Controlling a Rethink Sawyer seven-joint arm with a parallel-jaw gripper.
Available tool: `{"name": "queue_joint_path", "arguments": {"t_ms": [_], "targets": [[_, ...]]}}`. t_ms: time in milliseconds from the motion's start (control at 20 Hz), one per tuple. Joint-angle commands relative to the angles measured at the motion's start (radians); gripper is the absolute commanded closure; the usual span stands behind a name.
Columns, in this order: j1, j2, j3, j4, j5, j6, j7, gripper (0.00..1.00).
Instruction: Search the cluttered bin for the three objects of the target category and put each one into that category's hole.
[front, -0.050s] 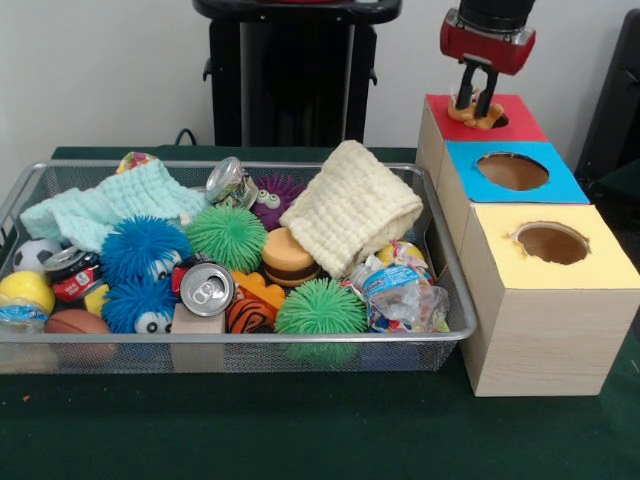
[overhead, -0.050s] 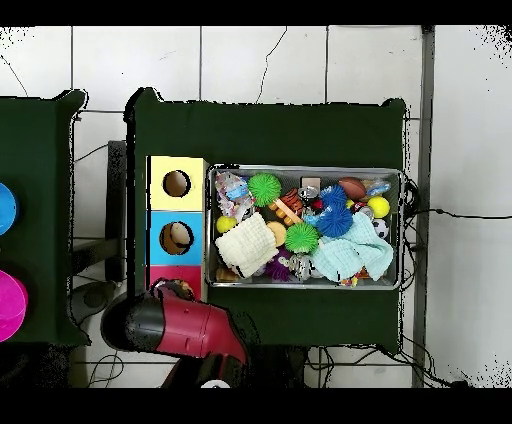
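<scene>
My gripper hangs over the hole of the red-topped box, the farthest of three wooden boxes at the right. It is shut on a small orange toy, which sits at the hole's rim. The blue-topped box and the yellow-topped box each show an open round hole. The wire bin holds mixed clutter: a toy burger, a soda can, green spiky balls and blue fuzzy balls. In the overhead view the red arm covers the red box.
Two cloths lie in the bin, a cream one and a mint one. Crumpled wrappers, a wooden block, a yellow ball and a soccer ball fill the rest. Green cloth covers the table.
</scene>
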Motion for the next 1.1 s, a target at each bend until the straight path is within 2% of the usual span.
{"name": "queue_joint_path", "arguments": {"t_ms": [50, 200, 350, 450, 500, 550, 650, 800, 1100], "targets": [[-0.005, 0.095, 0.057, -0.062, 0.035, 0.022, 0.191, 0.0], [0.029, 0.087, 0.026, -0.07, 0.012, 0.018, 0.195, 0.0], [0.003, 0.056, -0.042, -0.07, -0.01, 0.095, 0.187, 0.0], [0.026, 0.018, -0.076, -0.11, -0.033, 0.18, 0.183, 0.0], [0.037, -0.009, -0.106, -0.15, -0.06, 0.258, 0.172, 0.0], [0.061, 0.0, -0.111, -0.216, -0.064, 0.32, 0.188, 0.0], [0.063, -0.033, -0.124, -0.255, -0.086, 0.405, 0.175, 0.0], [0.054, -0.046, -0.134, -0.29, -0.11, 0.441, 0.148, 0.0], [0.022, -0.041, -0.108, -0.292, -0.119, 0.418, 0.133, 0.0]]}}
